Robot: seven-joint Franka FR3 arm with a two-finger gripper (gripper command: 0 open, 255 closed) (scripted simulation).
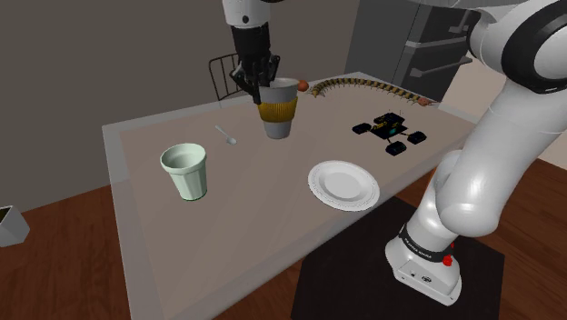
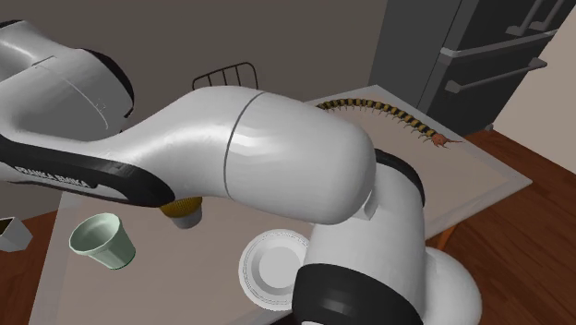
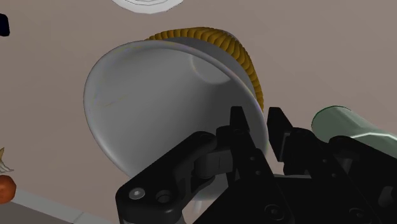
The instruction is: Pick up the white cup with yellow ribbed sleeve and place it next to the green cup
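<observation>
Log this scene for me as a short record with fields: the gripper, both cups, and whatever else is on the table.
gripper: shut on the rim of the sleeved cup, one finger inside, one outside
sleeved cup: whitish, yellow ribbed sleeve, upright; lifted or resting, cannot tell
green cup: upright on the table, apart from the sleeved cup, toward the shoulder view's left
spoon: small, lying between the two cups
plate: white, nearest the stand
toy car: black, beyond the plate
toy centipede: along the far edge
</observation>
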